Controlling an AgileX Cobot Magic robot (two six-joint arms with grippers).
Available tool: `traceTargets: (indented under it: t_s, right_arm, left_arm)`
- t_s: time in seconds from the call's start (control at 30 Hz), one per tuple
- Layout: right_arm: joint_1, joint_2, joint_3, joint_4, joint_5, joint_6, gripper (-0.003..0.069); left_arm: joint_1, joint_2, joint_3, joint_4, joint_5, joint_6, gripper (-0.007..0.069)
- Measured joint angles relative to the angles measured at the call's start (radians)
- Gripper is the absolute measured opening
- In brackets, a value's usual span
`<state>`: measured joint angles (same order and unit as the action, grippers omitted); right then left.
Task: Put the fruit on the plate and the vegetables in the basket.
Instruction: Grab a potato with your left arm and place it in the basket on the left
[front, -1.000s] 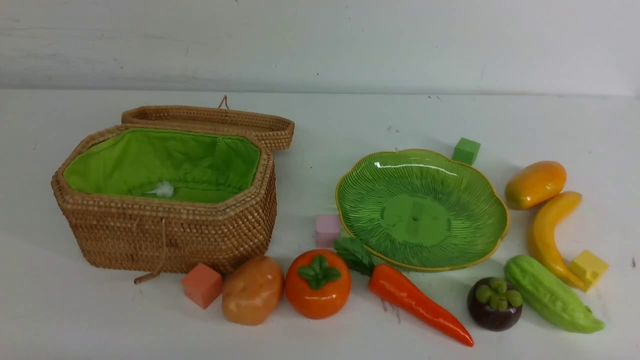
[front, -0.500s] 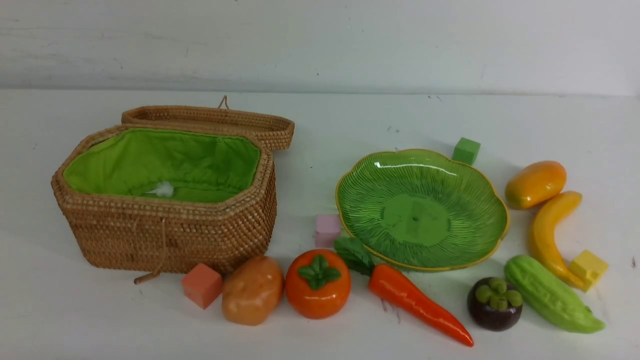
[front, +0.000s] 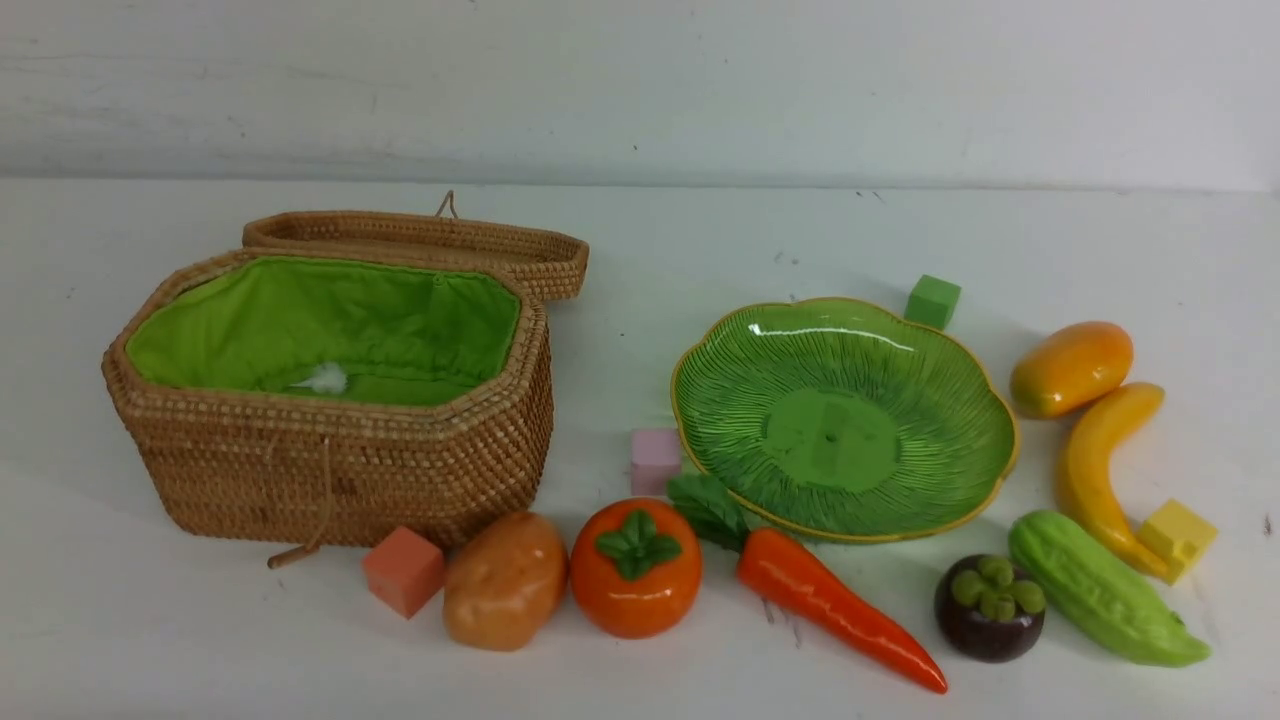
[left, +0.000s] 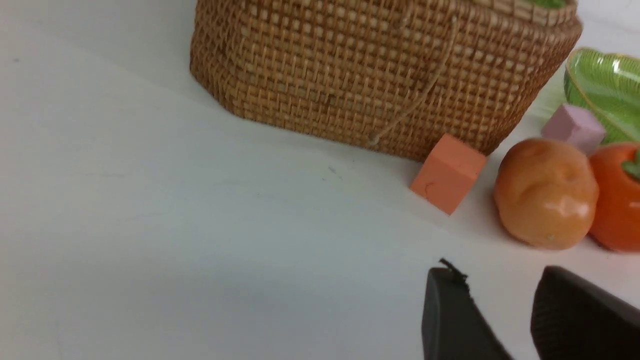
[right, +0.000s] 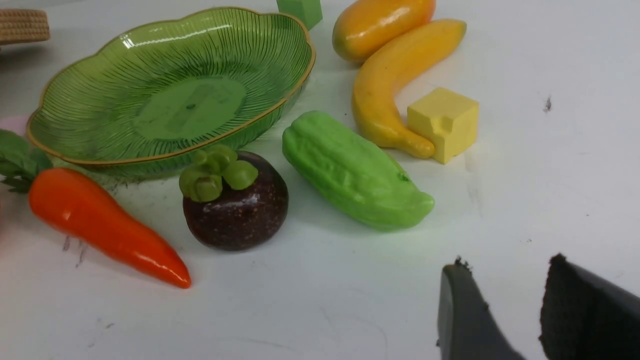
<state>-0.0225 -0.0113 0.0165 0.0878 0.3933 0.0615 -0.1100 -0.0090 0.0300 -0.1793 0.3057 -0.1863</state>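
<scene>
Since plate (front: 760, 380) and basket (front: 330, 470) hold no toys, sorting seems unstarted; left hand (left: 497, 274) and right hand (right: 507, 264) hang half-spread, empty; next likely reach: potato (left: 547, 192), mangosteen (right: 237, 207)

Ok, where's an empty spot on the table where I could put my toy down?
Bare table lies left of and in front of the basket, and farther back behind the plate. It is crowded from the potato along to the gourd, and by the banana right of the plate.
</scene>
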Motion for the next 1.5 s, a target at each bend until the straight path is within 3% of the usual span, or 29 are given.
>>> traceTargets:
  t_s: [0.13,0.4,0.53,0.63,0.8,0.83,0.97,1.17,1.3,1.4,1.5]
  right_arm:
    - [0.0,0.0,0.0,0.001,0.0,0.0,0.0241]
    - [0.0,0.0,0.0,0.001,0.0,0.0,0.0241]
    - [0.0,0.0,0.0,0.001,0.0,0.0,0.0241]
    - [0.0,0.0,0.0,0.001,0.0,0.0,0.0241]
    - [0.0,0.0,0.002,-0.061,-0.015,-0.003,0.0241]
    - [0.0,0.0,0.002,-0.078,-0.019,-0.003,0.0241]
    - [0.0,0.0,0.01,-0.04,-0.067,0.05,0.0241]
    - [0.0,0.0,0.011,0.248,-0.234,0.259,0.0241]
    - [0.0,0.0,0.011,0.326,-0.317,0.29,0.0232]
    - [0.009,0.001,-0.047,0.349,-0.214,0.295,0.0199]
    - [0.052,0.059,-0.221,0.341,-0.016,0.202,0.0129]
  left_arm:
    - [-0.002,0.0,0.0,-0.131,-0.118,0.0,0.0238]
    - [-0.004,0.0,0.0,-0.573,-0.312,0.0,0.0238]
    - [-0.004,0.0,0.0,-0.696,-0.404,0.0,0.0237]
    - [-0.004,0.0,-0.012,-0.706,-0.411,0.004,0.0211]
    - [-0.004,0.0,-0.16,-0.63,-0.285,0.094,-0.0001]
    - [-0.004,0.0,-0.179,-0.617,-0.254,0.107,-0.0013]
    - [-0.004,0.061,-0.303,-0.582,-0.081,0.179,-0.0013]
    - [-0.004,0.281,-0.488,-0.55,0.208,0.304,-0.0013]
    - [-0.004,0.39,-0.53,-0.54,0.262,0.352,-0.0013]
    - [-0.004,0.45,-0.535,-0.539,0.265,0.375,-0.0013]
    - [-0.004,0.511,-0.563,-0.527,0.319,0.423,-0.0013]
